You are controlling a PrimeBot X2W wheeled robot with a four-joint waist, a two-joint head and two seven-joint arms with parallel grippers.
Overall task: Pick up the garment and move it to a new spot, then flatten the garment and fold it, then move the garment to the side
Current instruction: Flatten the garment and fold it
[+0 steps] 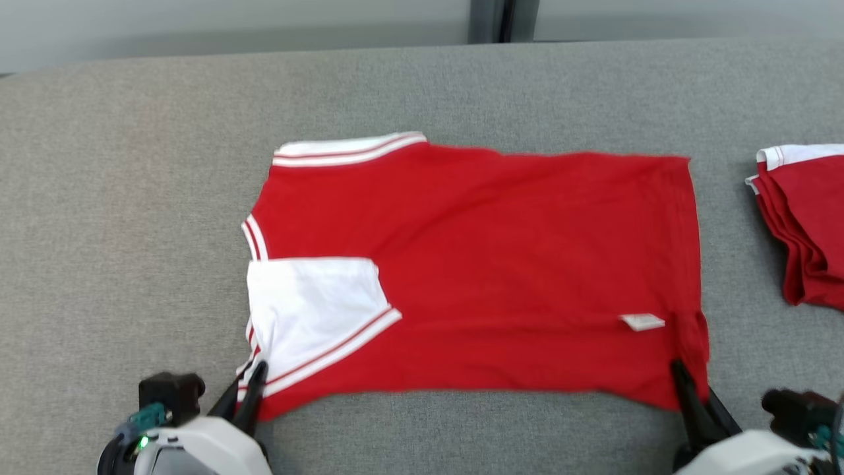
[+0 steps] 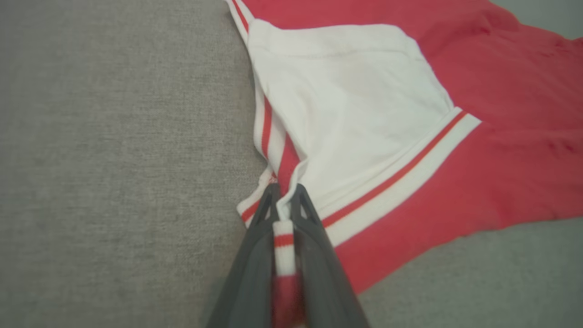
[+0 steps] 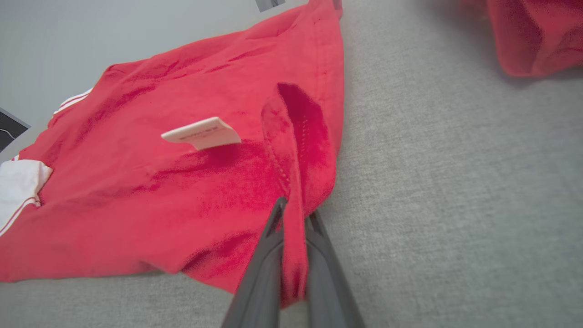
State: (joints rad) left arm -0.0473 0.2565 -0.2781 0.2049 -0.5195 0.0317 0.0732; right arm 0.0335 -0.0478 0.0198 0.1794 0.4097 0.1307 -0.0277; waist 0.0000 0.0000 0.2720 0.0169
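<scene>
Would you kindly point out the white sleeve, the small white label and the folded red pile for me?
white sleeve (image 1: 310, 307), head view, middle of its white panel.
small white label (image 1: 641, 322), head view, centre of the tag.
folded red pile (image 1: 808, 227), head view, red cloth of its top layer.

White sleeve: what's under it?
White sleeve lies on the red shirt, which lies on the grey fabric surface. The shirt part beneath the sleeve is covered.

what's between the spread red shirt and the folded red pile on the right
Only bare grey surface lies between the shirt and the pile, as the head view shows.
</scene>
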